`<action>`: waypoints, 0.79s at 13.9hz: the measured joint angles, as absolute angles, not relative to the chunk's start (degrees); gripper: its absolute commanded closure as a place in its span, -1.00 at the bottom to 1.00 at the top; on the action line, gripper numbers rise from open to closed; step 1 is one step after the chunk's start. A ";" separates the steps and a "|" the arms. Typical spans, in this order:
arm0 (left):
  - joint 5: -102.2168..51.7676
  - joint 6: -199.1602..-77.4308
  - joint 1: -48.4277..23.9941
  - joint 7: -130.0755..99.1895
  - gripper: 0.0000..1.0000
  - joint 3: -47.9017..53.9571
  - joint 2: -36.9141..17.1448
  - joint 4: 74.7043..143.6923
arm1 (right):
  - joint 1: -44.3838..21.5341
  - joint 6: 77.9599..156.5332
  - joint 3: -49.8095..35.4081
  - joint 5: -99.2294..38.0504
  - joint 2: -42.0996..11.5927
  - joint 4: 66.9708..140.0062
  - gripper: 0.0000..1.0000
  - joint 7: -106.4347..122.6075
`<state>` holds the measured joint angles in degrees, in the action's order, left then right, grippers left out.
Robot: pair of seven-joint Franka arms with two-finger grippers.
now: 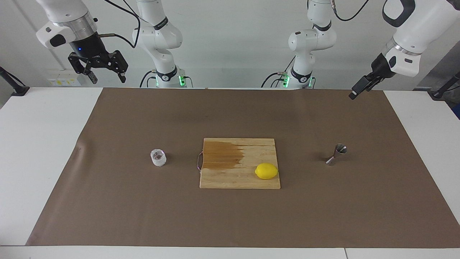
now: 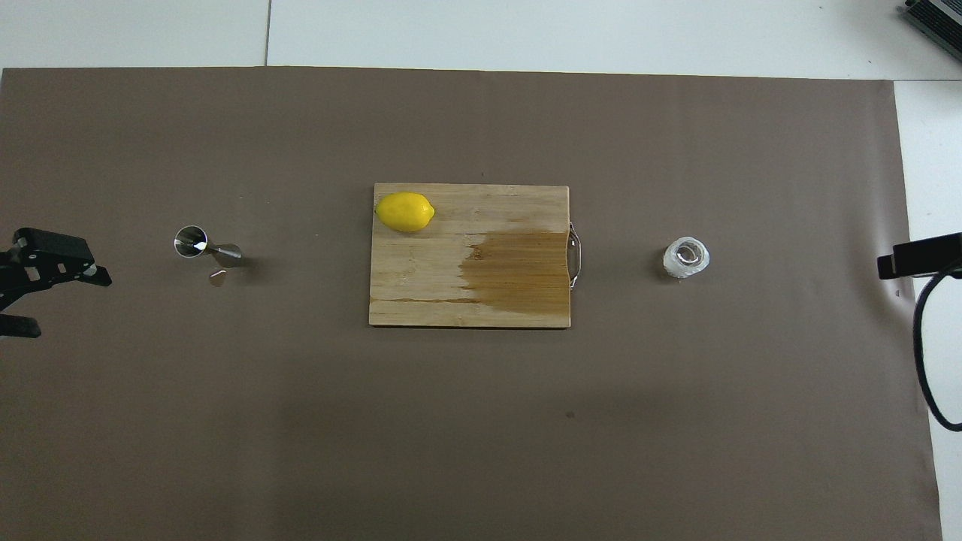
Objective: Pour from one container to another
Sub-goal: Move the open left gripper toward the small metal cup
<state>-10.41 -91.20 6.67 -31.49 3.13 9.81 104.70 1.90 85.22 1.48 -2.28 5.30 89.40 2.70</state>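
Left gripper (image 2: 45,289) cut by overhead edge; cup (image 1: 158,157) contents perhaps unreadable.

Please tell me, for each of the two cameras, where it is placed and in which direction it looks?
Facing view: high across the table, looking toward the robots; both arms show in part, right gripper and left gripper raised, empty.
Overhead view: high above the robots' end, looking steeply down; only the left gripper and right gripper show at the edges.
Shared: cup, cutting board, lemon, jigger, mirrored.
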 measured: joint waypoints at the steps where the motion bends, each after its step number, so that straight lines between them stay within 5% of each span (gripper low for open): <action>1: -12.12 -91.64 7.16 -37.11 -1.00 3.12 10.50 105.93 | 1.90 85.22 1.48 -2.28 5.31 89.40 -1.00 2.70; 11: -32.08 -93.01 17.39 -61.01 -1.00 2.76 9.36 110.64 | 1.90 85.22 1.48 -2.28 5.31 89.40 -1.00 2.70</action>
<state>-32.08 -93.01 17.39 -61.01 2.76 9.36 110.64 1.90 85.22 1.48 -2.28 5.31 89.40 2.70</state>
